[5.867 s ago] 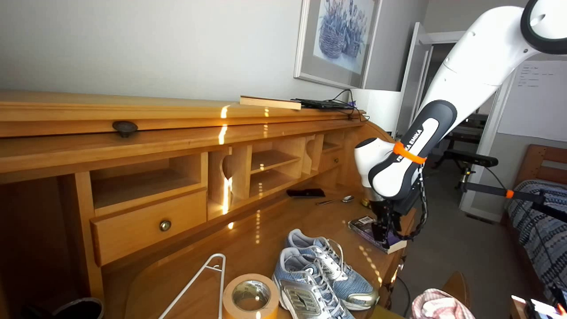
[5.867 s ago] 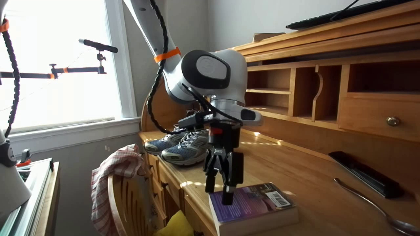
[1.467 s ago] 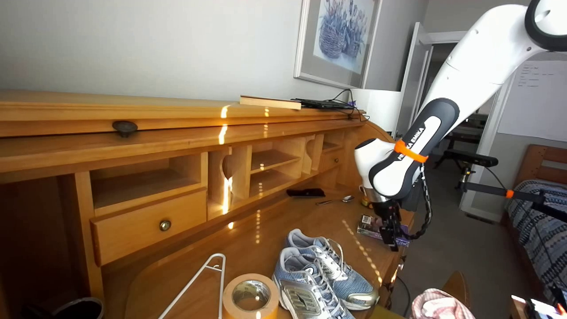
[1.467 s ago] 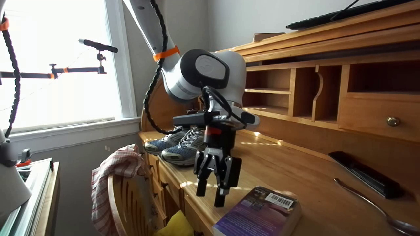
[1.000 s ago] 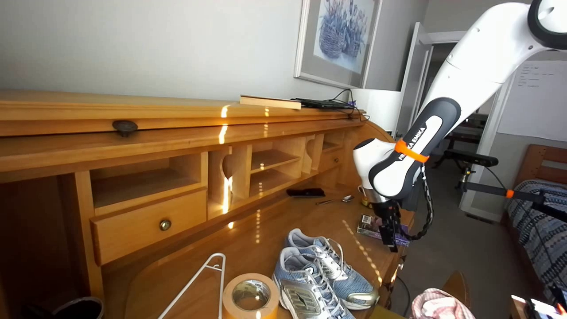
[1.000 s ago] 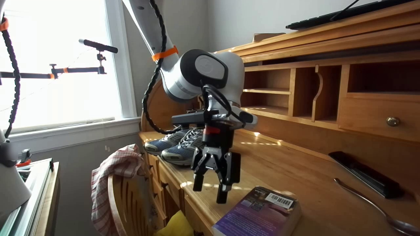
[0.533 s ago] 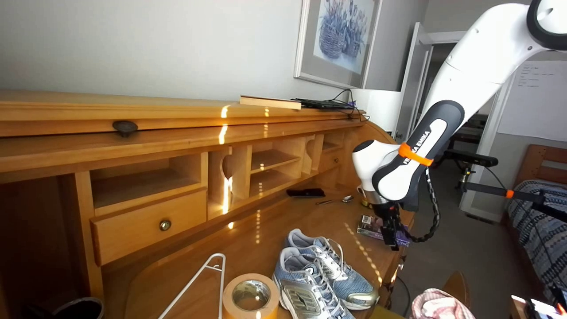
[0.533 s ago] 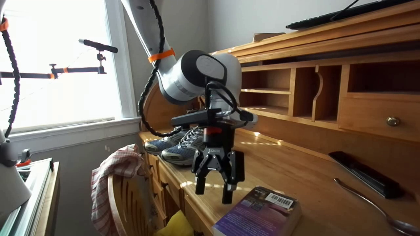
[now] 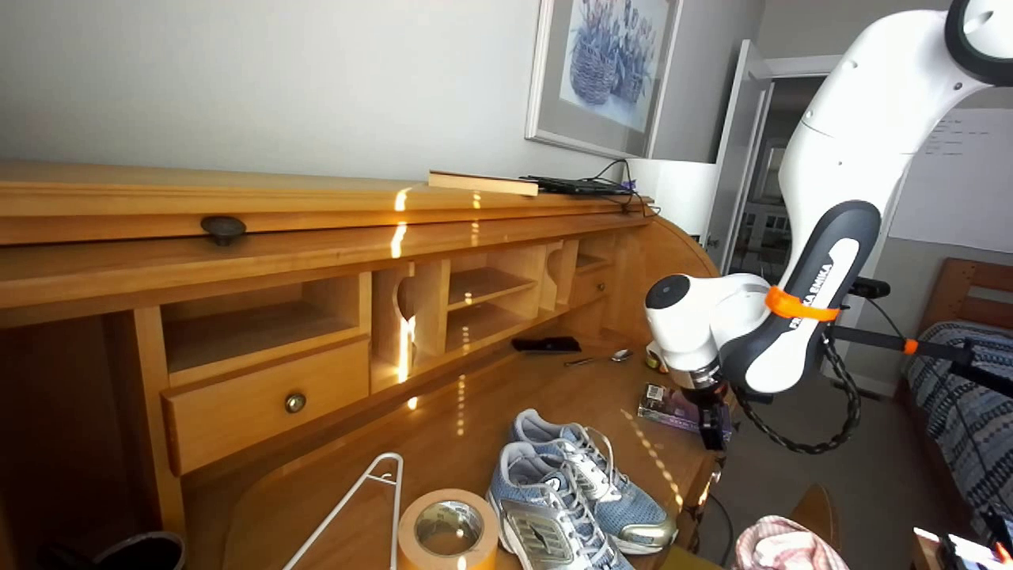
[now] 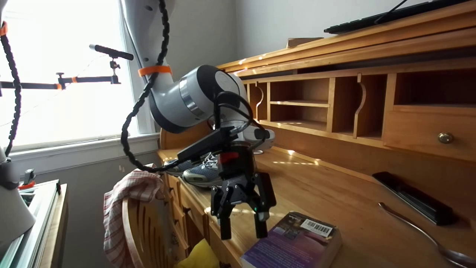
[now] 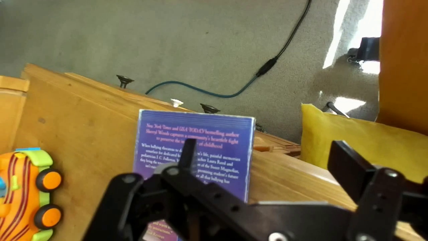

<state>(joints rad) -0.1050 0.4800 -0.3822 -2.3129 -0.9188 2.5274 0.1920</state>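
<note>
Pincer spread wide above one side of a book

The two fingers of the pincer stood well apart with nothing between them, so it carried no object. They pointed down, which seemed to suit a book lying flat on the desk. This book was near the front edge, barcode upward; resting on its broad face, it was probably stable. In the wrist view, one finger crossed the purple cover and the other was beyond its side, toward the desk's edge, so the opening appeared to straddle that side. Whether a tip touched the cover, it was not possible to tell.

A toy car was near the book, and a spoon lay apart from it. The shoes stood side by side, perhaps for keeping the pair together. A cloth hung on the back of a chair, likely because this was handy
</note>
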